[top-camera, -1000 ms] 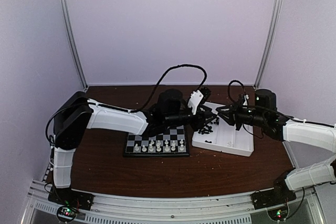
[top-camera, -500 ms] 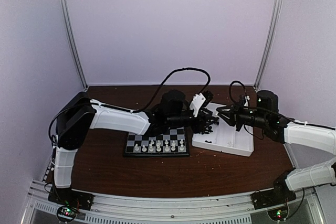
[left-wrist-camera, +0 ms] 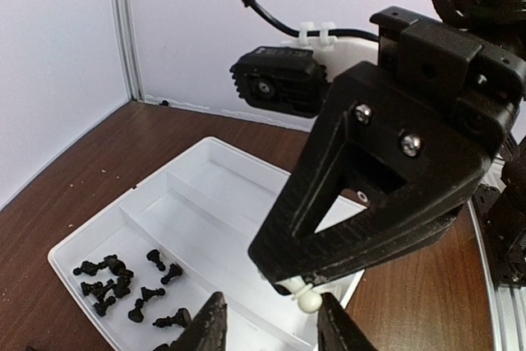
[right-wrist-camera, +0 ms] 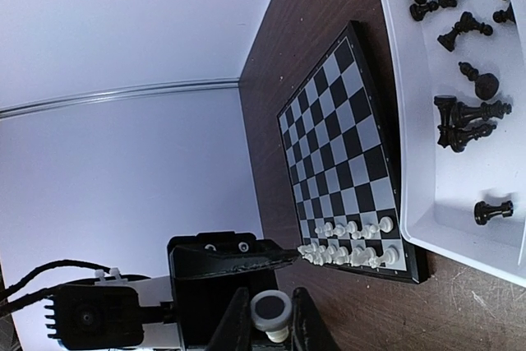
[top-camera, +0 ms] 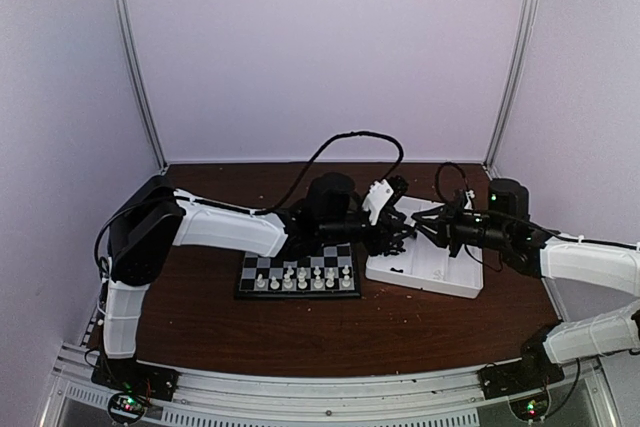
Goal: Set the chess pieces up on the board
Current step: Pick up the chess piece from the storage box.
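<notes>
My right gripper (right-wrist-camera: 271, 297) is shut on a white chess piece (right-wrist-camera: 271, 311) and holds it over the left part of the white tray (top-camera: 440, 269). In the left wrist view the piece (left-wrist-camera: 309, 299) hangs head down from the right gripper's tips. My left gripper (left-wrist-camera: 267, 326) is open, with one finger on each side of the piece's head, not closed on it. The board (right-wrist-camera: 345, 137) lies left of the tray, with two rows of white pieces (top-camera: 305, 279) along its near edge. Several black pieces (left-wrist-camera: 123, 285) lie in the tray.
The tray has long dividers (left-wrist-camera: 189, 228); a compartment right of the black pieces holds a few white ones. Both grippers meet (top-camera: 408, 231) above the tray's left end, close to the board's right edge. The brown table (top-camera: 300, 332) extends in front of the board and tray. A black cable (top-camera: 350, 137) arches over the left arm.
My left gripper has barely moved, still close to the right gripper, and now brackets the white piece. The right gripper has shifted slightly toward it, still holding the piece.
</notes>
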Robot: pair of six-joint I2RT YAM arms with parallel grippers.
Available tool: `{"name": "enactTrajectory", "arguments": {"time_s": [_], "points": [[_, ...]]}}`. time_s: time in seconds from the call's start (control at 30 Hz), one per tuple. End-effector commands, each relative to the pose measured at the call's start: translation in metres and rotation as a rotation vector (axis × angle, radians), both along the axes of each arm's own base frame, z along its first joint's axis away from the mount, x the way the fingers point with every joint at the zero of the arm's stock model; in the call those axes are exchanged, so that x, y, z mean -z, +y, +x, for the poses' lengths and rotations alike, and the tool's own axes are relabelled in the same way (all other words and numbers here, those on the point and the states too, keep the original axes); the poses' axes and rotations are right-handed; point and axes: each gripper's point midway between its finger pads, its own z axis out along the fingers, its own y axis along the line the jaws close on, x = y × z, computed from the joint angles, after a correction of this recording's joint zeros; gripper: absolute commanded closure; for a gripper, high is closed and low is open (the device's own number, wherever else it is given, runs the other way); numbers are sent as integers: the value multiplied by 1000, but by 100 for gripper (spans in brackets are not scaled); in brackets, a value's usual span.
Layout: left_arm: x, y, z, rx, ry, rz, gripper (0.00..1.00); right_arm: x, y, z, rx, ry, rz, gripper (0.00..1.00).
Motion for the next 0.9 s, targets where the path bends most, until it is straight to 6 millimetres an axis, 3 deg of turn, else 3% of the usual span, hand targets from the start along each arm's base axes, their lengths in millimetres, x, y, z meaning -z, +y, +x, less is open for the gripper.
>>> {"name": "enactTrajectory", "arguments": {"time_s": [0.0, 0.2, 0.57, 0.67, 0.77, 0.87], "points": [[-13, -7, -4, 33, -36, -35, 65, -6, 3, -5, -21, -21, 19, 84], [-14, -8, -7, 49, -39, -33, 79, -5, 4, -5, -27, -16, 22, 84], [-16, -10, -11, 70, -55, -44, 70, 4, 3, -7, -19, 13, 15, 85], [-16, -11, -13, 74, -58, -43, 63, 5, 2, -7, -18, 15, 17, 85], [-17, -11, -15, 79, -62, -44, 63, 5, 2, -7, -17, 15, 16, 85], [-17, -11, -14, 75, -64, -44, 71, 5, 2, -7, -19, 15, 17, 85]]}}
